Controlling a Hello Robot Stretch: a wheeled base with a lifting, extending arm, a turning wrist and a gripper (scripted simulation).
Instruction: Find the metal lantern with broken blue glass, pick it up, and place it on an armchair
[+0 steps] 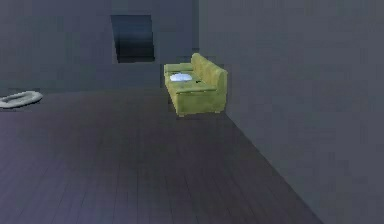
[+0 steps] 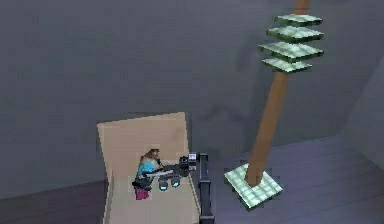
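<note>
Working the placing step, I judge: my dark square arm bar reaches over a pale beige armchair in the arm side view. My pincer sits at its far end. Right at the pincer is a small dark metal-looking object with blue patches, prob the lantern, though it's too small to be sure. It lies on or against the armchair, so I can't tell whether the pincer grips it or has nothing, nor whether the fingers touch it.

A tall floor lamp with brown pole and stacked green-white shades stands just beside the armchair, toward that view's right.

Not the drop-off spot: a yellow-green upholstered sofa in the forward view, against the wall near the far corner, w/ a pale patch on its seat, can't tell what.

Next move, as I see it: set the object down on the armchair, then pull the arm in w/o clipping the lamp.
</note>
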